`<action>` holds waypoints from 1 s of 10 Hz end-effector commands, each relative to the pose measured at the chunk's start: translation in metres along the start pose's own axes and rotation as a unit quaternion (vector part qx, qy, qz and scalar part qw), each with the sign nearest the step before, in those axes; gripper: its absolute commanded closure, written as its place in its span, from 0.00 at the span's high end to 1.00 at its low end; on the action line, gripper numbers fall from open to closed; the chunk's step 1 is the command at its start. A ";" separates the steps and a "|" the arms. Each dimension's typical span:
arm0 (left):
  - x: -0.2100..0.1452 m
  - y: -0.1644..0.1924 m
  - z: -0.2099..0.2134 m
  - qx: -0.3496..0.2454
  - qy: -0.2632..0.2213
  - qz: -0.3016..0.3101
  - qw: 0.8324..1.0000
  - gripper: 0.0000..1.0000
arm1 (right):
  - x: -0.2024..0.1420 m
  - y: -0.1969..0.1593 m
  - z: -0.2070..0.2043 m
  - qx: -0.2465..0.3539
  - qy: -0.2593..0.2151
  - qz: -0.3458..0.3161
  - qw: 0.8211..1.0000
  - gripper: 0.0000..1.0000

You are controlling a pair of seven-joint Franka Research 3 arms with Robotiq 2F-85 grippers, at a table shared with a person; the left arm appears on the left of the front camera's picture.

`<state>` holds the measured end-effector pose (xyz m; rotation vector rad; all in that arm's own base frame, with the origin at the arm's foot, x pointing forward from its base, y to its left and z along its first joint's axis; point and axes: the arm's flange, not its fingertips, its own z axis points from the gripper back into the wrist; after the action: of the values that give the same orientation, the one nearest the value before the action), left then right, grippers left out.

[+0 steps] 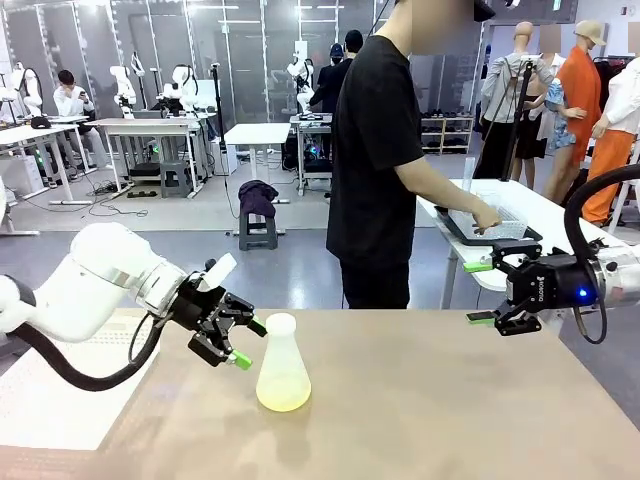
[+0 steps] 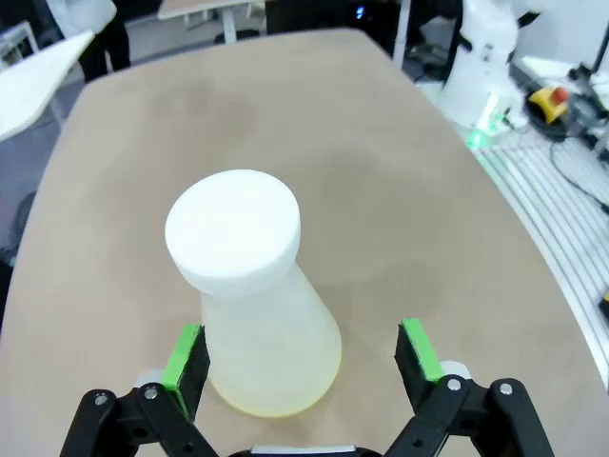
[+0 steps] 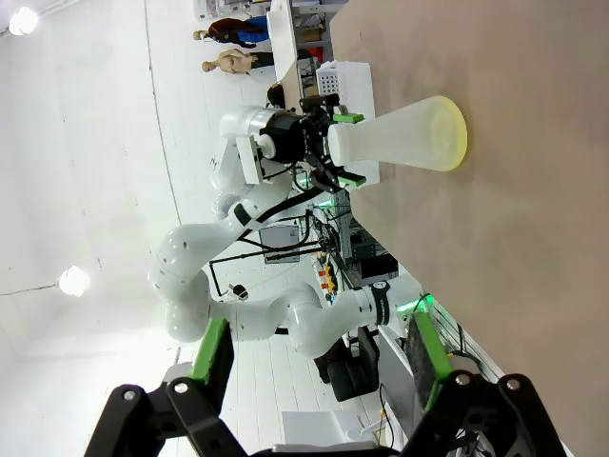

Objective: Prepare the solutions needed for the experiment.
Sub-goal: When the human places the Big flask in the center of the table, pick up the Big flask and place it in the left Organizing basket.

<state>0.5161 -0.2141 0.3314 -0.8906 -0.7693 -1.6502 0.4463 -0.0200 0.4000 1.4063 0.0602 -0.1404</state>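
Spreading across the near part of the front view is a matte tan table (image 1: 430, 400) with a straight far edge, bare except for one frosted, translucent conical flask (image 1: 282, 365) with a wide white rim, which stands upright left of the table's middle. Beyond the table a person in a black T-shirt (image 1: 378, 150) stands on the grey floor, one hand (image 1: 487, 216) resting on a white side table (image 1: 530, 215) at the right; farther back the room holds more white worktables and a dark stool. A small amount of pale yellow, see-through solution (image 1: 282, 398) lies at the bottom of the flask, showing as a yellow band around its base in all three views. The left gripper (image 1: 248, 342), black with green pads, reaches in from the left at a downward tilt, its fingers spread wide apart. In the left wrist view the flask sits between them, nearer one green pad (image 2: 185, 356), which looks to be at the flask's wall, though contact cannot be told; the other pad (image 2: 419, 349) stands clearly apart from it. The right gripper (image 1: 479, 292) hangs above the table's right far edge, well apart from the flask, its fingers also open wide and holding nothing.
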 end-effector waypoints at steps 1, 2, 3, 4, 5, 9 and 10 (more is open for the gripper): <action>-0.008 0.014 0.004 -0.012 -0.061 -0.002 0.998 1.00 | -0.002 0.000 0.001 -0.003 0.002 0.002 1.000 0.92; -0.014 0.016 0.003 -0.024 -0.081 0.004 0.996 1.00 | -0.002 0.000 0.001 -0.003 0.002 0.002 1.000 0.92; -0.020 0.018 0.004 -0.035 -0.099 0.012 0.994 1.00 | -0.002 0.000 0.001 -0.003 0.002 0.002 1.000 0.92; -0.026 0.022 0.004 -0.042 -0.121 0.014 0.992 1.00 | -0.002 0.000 0.001 -0.003 0.002 0.002 1.000 0.92; -0.033 0.029 0.003 -0.043 -0.143 0.013 0.989 1.00 | -0.002 0.000 0.001 -0.003 0.002 0.002 1.000 0.92; -0.041 0.035 -0.012 -0.068 -0.184 0.018 0.980 1.00 | -0.002 0.000 0.001 -0.003 0.002 0.002 1.000 0.92; -0.041 0.034 -0.015 -0.072 -0.188 0.014 0.979 1.00 | -0.002 0.000 0.001 -0.003 0.002 0.002 1.000 0.92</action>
<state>0.5487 -0.2114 0.2897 -1.3039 -0.8492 -1.5385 0.4462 -0.0200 0.4000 1.4063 0.0602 -0.1404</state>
